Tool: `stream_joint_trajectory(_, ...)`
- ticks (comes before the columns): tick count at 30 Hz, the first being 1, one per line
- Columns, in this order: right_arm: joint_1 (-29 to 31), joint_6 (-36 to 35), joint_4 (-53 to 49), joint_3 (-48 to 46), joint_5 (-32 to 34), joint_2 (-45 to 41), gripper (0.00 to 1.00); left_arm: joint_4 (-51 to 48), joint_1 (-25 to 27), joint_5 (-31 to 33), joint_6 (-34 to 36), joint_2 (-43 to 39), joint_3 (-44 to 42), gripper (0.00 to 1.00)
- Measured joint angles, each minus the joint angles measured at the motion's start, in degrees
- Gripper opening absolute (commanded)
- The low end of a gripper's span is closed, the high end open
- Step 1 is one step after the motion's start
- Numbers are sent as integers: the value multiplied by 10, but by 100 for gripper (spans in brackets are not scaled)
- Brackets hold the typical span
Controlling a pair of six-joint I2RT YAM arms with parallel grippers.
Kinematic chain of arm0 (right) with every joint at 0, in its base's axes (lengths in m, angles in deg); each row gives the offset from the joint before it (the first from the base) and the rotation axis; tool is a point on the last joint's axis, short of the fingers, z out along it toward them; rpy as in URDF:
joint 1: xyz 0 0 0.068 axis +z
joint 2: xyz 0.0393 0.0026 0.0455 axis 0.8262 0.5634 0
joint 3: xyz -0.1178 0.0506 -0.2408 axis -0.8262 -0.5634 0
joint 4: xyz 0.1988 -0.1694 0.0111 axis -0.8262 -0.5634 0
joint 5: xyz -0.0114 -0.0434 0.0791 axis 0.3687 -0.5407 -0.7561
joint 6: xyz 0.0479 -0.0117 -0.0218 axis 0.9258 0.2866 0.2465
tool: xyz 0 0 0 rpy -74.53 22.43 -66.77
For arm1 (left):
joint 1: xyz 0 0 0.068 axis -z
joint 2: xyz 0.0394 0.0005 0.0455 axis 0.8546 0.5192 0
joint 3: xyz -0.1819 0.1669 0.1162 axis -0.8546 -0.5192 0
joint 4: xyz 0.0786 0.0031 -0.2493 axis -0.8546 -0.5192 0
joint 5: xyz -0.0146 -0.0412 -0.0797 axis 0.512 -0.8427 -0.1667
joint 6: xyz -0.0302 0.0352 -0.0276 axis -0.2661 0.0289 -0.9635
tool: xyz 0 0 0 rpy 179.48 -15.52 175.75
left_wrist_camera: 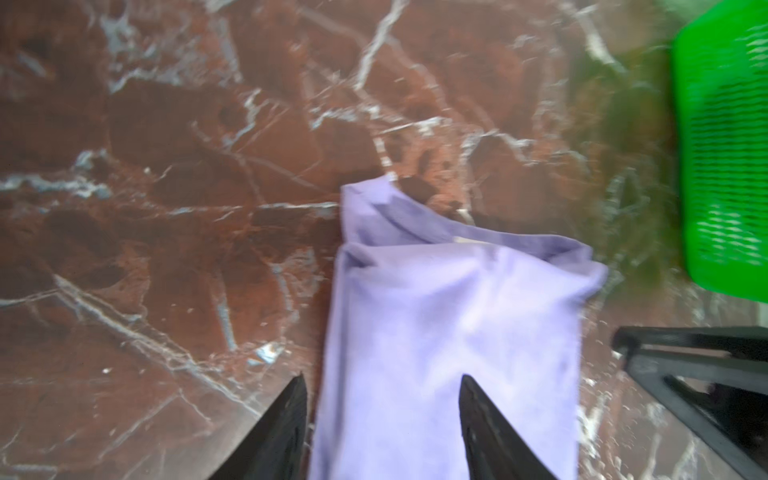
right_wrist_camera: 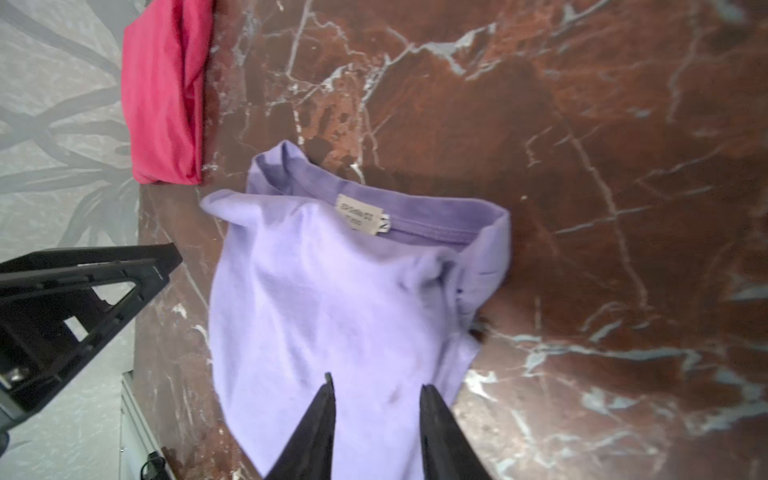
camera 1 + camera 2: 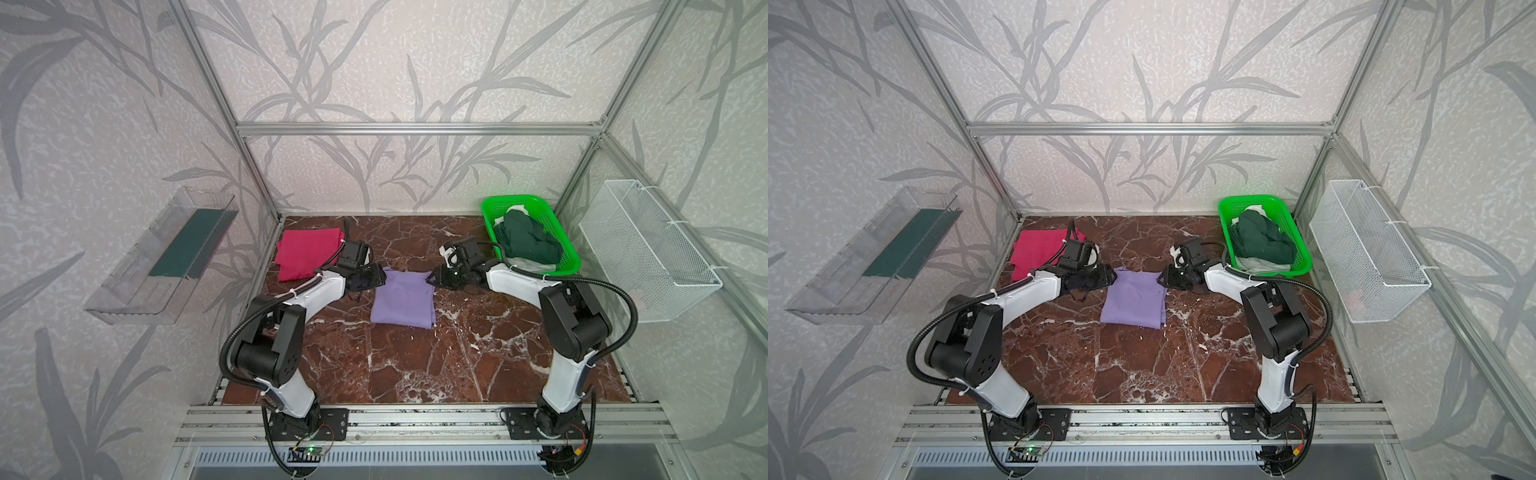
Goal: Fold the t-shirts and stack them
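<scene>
A lavender t-shirt [image 3: 402, 300] [image 3: 1133, 302] lies folded in a rectangle at mid-table in both top views. Its collar and white neck label [image 2: 361, 214] face the far side. My left gripper [image 3: 380, 276] [image 1: 383, 378] hangs over its far left corner, jaws open, cloth showing between them. My right gripper [image 3: 432, 277] [image 2: 377, 382] is over the far right corner, open with a narrower gap, cloth beneath. A magenta t-shirt [image 3: 305, 253] [image 2: 166, 95] lies folded at the back left, partly hidden by my left wrist.
A green mesh basket [image 3: 515, 199] [image 1: 727, 145] at the back right holds a dark green garment [image 3: 525, 241] on a white one [image 3: 524, 264]. A clear tray [image 3: 158, 257] hangs on the left wall, a white wire basket [image 3: 648, 253] on the right. Brown marble table [image 3: 415, 365].
</scene>
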Motion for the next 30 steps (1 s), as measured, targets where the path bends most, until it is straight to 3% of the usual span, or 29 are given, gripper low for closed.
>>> stream_joint_trajectory(4, 22, 0, -1, 43, -2, 21, 19, 33, 8, -19, -8, 18, 16, 42)
stream_joint_trajectory(9, 23, 7, 5, 93, -4, 87, 19, 33, 10, -28, -15, 113, 83, 41)
stream_joint_trajectory(19, -8, 28, 31, 102, -18, 155, 19, 37, 2, -25, -15, 240, 174, 39)
stream_joint_trajectory(25, -10, 34, 53, 94, -25, 158, 19, 76, 1, -31, -15, 251, 163, 37)
stream_joint_trajectory(30, -10, 30, 51, 93, -22, 153, 21, 99, -1, -30, -7, 207, 103, 38)
